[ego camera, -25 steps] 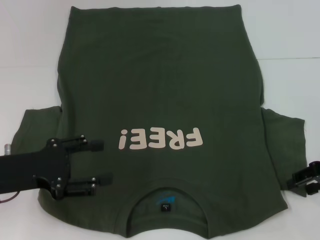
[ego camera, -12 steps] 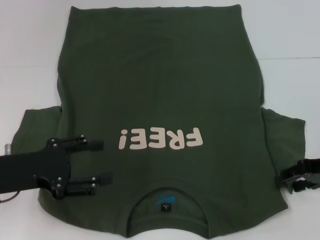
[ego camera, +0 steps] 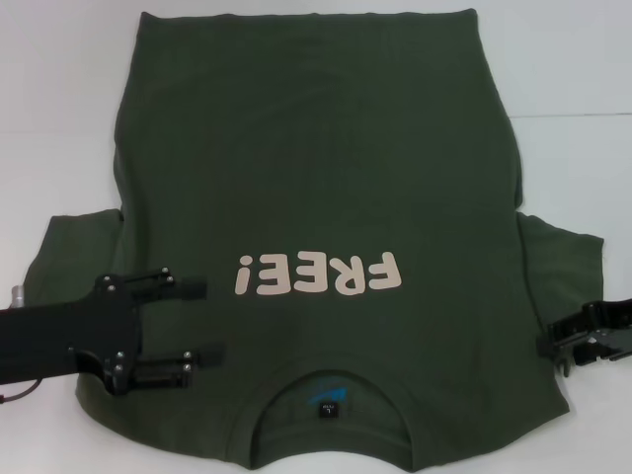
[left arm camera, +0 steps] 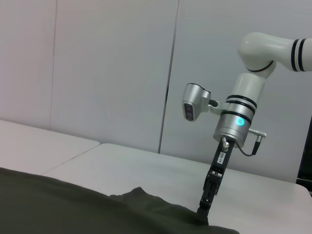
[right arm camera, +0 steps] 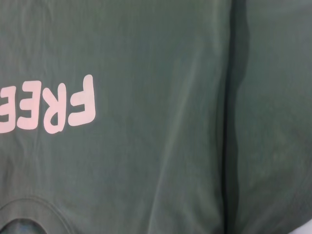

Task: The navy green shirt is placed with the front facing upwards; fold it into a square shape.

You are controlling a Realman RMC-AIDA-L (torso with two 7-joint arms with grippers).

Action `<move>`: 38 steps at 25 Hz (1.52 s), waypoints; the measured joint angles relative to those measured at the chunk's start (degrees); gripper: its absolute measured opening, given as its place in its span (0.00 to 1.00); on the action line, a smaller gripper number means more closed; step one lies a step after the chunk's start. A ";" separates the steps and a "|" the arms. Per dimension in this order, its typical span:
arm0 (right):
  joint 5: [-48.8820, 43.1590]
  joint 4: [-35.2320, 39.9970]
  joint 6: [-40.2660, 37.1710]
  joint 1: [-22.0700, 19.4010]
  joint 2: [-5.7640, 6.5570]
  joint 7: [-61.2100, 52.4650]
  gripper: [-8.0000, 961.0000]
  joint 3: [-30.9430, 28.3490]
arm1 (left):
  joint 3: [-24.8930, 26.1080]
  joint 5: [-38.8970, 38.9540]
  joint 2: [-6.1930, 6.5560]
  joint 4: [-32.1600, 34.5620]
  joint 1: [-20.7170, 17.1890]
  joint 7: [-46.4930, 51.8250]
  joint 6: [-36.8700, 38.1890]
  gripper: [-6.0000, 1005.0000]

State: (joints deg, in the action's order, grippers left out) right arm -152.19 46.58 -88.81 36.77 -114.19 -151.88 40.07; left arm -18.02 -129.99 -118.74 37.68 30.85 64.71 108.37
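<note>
You have one navy green shirt [ego camera: 316, 197] spread front-up on the white desk [ego camera: 59, 89], one pale pink "FREE!" print [ego camera: 318, 275] on its chest, one small dark label [ego camera: 327, 406] inside the collar, and two hands over it. Your left hand [ego camera: 205, 321] sits above the shoulder area beside the print's exclamation mark, fingers spread wide with nothing between them. Your right hand [ego camera: 549, 347] is at the opposite side of the print, at the seam where the short sleeve [ego camera: 561, 267] meets the body; whether its fingers are parted or closed you cannot tell.

The left wrist view gives you what the head view cannot — the right arm [left arm camera: 253, 63] seen side-on, its hand coming down with the tip touching a raised ridge of cloth. The right wrist view shows only fabric, part of the print and the sleeve fold — no fingers.
</note>
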 joint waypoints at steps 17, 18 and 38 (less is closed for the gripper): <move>-0.04 0.01 0.14 0.24 -0.05 0.00 0.39 0.44 | 0.10 0.00 0.00 -0.08 0.15 -0.03 -0.65 0.80; -0.09 0.01 0.16 0.23 -0.07 0.00 0.36 0.46 | 0.11 0.00 0.00 -0.10 0.20 -0.03 -0.65 0.80; -0.57 7.80 -0.83 -2.20 -0.18 -0.39 0.03 3.07 | 0.36 0.00 0.01 -0.35 0.62 0.29 -0.75 0.80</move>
State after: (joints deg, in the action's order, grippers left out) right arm -152.76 54.39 -89.65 34.57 -114.38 -152.26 43.14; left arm -17.66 -129.99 -118.73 37.32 31.47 65.00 107.61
